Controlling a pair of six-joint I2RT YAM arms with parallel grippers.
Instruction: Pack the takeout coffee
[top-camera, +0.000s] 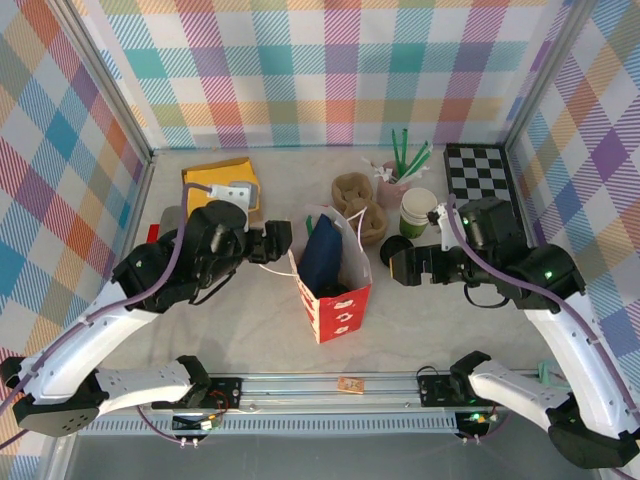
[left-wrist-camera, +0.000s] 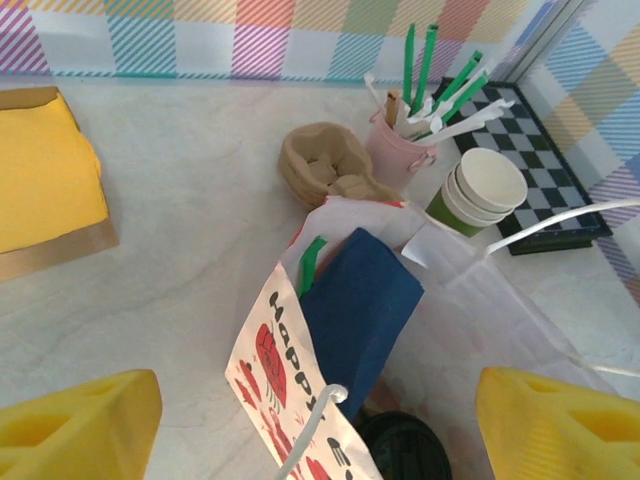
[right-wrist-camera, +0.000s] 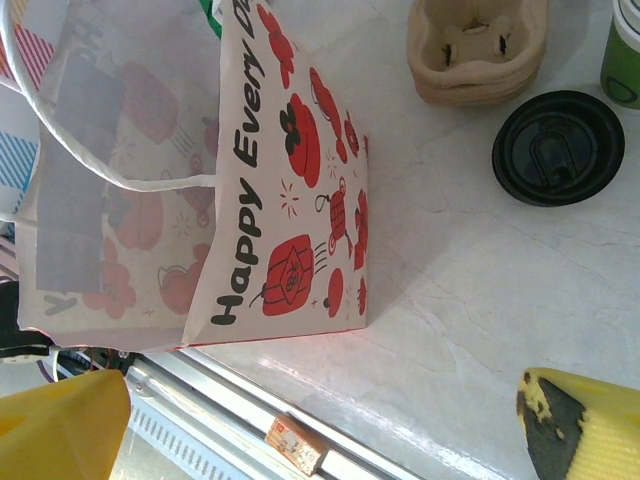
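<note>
A white paper bag (top-camera: 342, 312) with red print and "Happy Every Day" lettering stands open mid-table (left-wrist-camera: 268, 352) (right-wrist-camera: 292, 190). Inside it, low down beside a blue napkin (left-wrist-camera: 362, 300), lies the round black lid of the takeout coffee (left-wrist-camera: 405, 448); its cup body is hidden. My left gripper (top-camera: 279, 240) hovers at the bag's left rim, open (left-wrist-camera: 320, 430), with the bag wall and a white handle between its yellow fingers (left-wrist-camera: 85, 425). My right gripper (top-camera: 401, 268) is open (right-wrist-camera: 320, 430) to the right of the bag, high over the table near the loose black lid.
A loose black lid (top-camera: 394, 247) (right-wrist-camera: 558, 147) lies right of the bag. Behind it are brown cup carriers (top-camera: 360, 205), stacked lidless green cups (top-camera: 418, 210), and a pink cup of utensils (top-camera: 394, 185). Yellow napkins (top-camera: 220, 185) sit back left, a checkerboard (top-camera: 480, 170) back right.
</note>
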